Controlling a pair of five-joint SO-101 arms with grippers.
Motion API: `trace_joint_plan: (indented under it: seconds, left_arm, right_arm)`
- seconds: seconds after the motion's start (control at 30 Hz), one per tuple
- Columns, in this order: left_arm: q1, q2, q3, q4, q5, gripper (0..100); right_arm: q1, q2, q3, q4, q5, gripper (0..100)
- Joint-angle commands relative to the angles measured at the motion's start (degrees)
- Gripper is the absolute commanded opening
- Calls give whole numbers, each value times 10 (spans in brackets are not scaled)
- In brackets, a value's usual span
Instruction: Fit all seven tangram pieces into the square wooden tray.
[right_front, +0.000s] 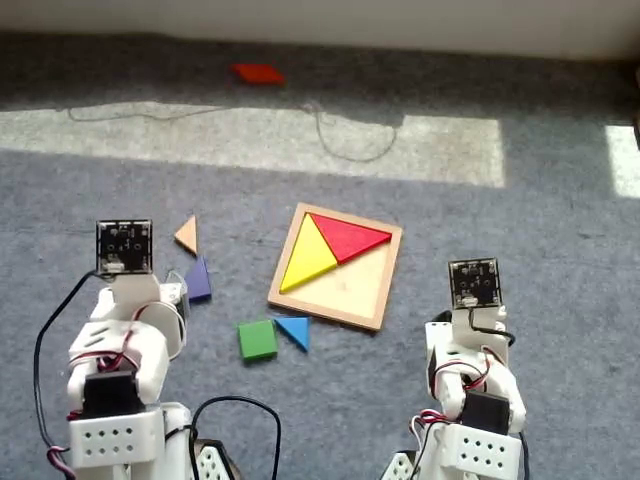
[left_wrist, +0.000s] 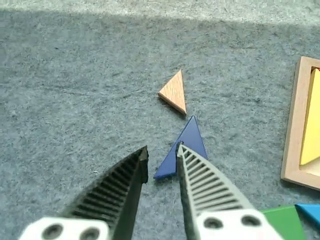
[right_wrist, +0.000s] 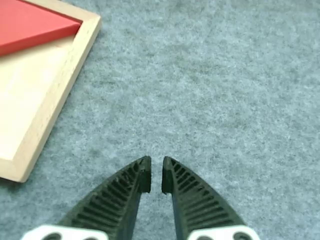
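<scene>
Grey, carpet-like tabletop (right_front: 520, 230) carries the square wooden tray (right_front: 372, 300) at the frame's centre, with a yellow triangle (right_front: 303, 258) and a red triangle (right_front: 348, 238) already seated. Five pieces lie loose. A dark blue triangle (right_front: 198, 280) and a wooden triangle (right_front: 186, 235) sit left of the tray, a green square (right_front: 257, 340) and a light blue triangle (right_front: 294, 331) below it, and a red piece (right_front: 257, 73) far off at the top. The left gripper (left_wrist: 161, 159) hangs over one corner of the dark blue triangle, fingers apart. The right gripper (right_wrist: 156, 175) holds nothing, fingers narrowly apart. Closing on that thin corner could snag the pile or flick the piece away. The distant red piece may lie beyond reach.
</scene>
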Motion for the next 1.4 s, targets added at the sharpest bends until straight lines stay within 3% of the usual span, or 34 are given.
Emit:
trace_joint_plan:
  seconds: [0.0,0.2,0.37,0.5,0.6,0.73,0.97,1.13,1.37]
  left_arm:
    - [-2,-92,55,-12,-5,113]
    - [-1,-204,151,-13,-6,113]
    - [-1,-188,164,-14,-6,113]
    - [3,-188,189,-14,-6,113]
    - [21,-185,194,-10,-5,112]
    - [26,-186,194,10,-5,110]
    - [25,-183,194,15,-4,111]
    - [23,-183,194,18,-4,110]
    - [23,-187,194,127,-4,112]
  right_arm:
    - [-5,-6,51,2,1,57]
    - [-4,-7,47,2,0,57]
    - [-7,-7,2,2,0,57]
    - [-12,-3,-77,2,-52,57]
    - [-71,-1,-139,23,-58,57]
    - [-214,0,-203,71,-59,57]
    - [-397,9,-240,70,-90,57]
    - [-479,140,-266,36,-113,57]
    - [-524,388,-352,-36,-113,57]
